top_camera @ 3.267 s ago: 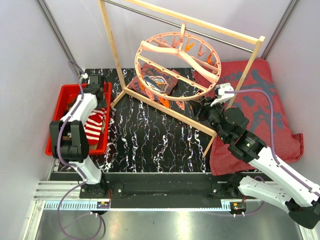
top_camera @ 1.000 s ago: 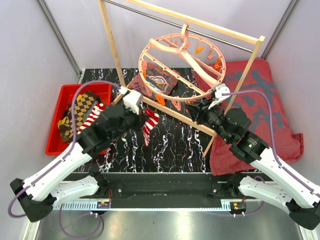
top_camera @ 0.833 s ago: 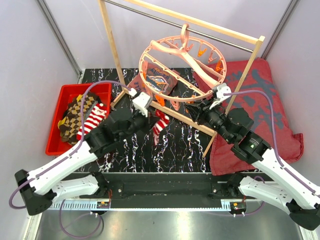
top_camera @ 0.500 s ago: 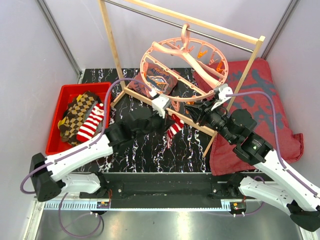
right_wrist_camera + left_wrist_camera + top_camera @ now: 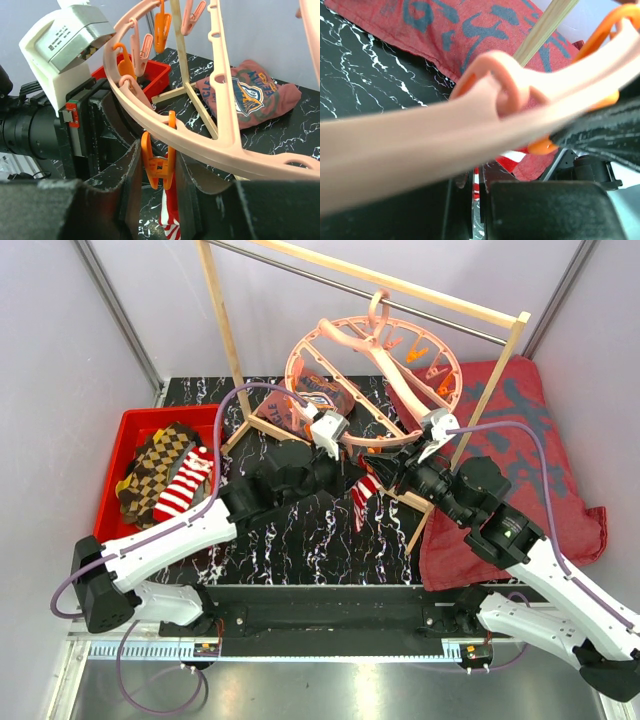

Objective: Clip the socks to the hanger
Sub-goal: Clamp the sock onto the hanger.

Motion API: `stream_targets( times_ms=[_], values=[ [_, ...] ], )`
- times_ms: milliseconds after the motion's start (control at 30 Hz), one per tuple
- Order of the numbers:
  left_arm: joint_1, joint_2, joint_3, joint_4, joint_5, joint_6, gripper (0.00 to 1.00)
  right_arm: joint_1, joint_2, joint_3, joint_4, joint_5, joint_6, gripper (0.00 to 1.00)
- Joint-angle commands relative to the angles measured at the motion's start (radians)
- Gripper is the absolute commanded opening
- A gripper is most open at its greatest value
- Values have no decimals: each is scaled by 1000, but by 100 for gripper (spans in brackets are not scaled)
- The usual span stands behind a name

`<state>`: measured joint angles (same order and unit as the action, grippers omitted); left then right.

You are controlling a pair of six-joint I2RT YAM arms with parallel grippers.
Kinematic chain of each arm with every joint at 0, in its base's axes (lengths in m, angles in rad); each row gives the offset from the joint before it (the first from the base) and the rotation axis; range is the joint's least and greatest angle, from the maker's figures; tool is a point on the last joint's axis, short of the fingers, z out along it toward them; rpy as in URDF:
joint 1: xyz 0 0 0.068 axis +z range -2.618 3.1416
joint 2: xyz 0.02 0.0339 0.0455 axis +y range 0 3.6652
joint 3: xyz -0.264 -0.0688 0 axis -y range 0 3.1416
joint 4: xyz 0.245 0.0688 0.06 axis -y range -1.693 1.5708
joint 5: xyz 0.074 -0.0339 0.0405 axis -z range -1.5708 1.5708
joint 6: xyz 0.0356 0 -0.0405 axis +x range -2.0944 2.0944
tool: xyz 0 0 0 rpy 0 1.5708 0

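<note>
The salmon-pink ring hanger [image 5: 375,370] hangs tilted from the wooden rack's bar. My left gripper [image 5: 350,478] is shut on a red-white striped sock [image 5: 364,496] and holds it up under the ring's near rim. In the left wrist view the sock [image 5: 476,184] shows between my fingers, with the blurred rim [image 5: 470,130] right above. My right gripper [image 5: 159,170] is shut on an orange clip [image 5: 159,160] on the rim [image 5: 200,135]. The sock [image 5: 170,210] hangs just below that clip. I cannot tell whether its top is inside the clip. In the top view the right gripper [image 5: 386,468] meets the left one.
A red bin [image 5: 118,435] at the left holds an argyle sock [image 5: 150,462] and a second striped sock [image 5: 182,486]. The wooden rack [image 5: 224,330] straddles the table. A dark-red patterned cloth [image 5: 520,450] lies at the right. A printed garment [image 5: 318,390] lies under the hanger.
My left arm has carried the striped sock from the bin rightward to the hanger's near rim. The hanger has shifted a little to the right. My right gripper stays at the rim clip.
</note>
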<state>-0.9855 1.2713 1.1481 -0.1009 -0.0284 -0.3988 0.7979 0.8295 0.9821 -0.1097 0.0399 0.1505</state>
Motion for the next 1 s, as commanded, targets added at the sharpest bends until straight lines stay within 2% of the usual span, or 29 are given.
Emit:
stream_targets(
  times_ms=[0,967],
  values=[
    [-5,8,48,81,24,-44,0,7,3,29,22,-15,-23,0],
    [-8,-87,13,125,2,-144,0,7,-6,-28,31,-11,-58,0]
  ],
)
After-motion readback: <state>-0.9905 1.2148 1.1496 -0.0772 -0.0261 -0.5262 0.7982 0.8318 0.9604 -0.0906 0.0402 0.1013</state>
